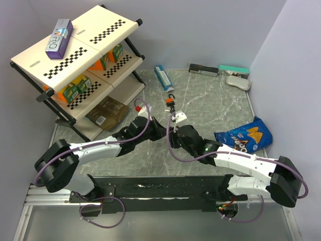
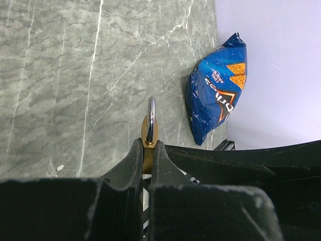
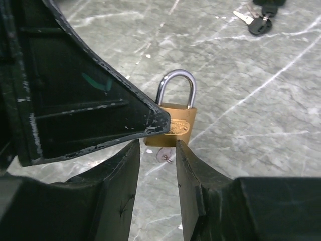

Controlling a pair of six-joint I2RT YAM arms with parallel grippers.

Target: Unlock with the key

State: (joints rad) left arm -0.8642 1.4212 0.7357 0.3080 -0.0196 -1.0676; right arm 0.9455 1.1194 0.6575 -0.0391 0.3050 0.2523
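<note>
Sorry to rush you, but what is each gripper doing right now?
Left gripper: shut on the brass padlock.
Right gripper: open, jaws either side of a small metal piece under the padlock, not visibly gripping it.

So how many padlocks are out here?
2. A brass padlock is clamped in the left gripper; an orange padlock lies farther back on the table. More could be hidden.
</note>
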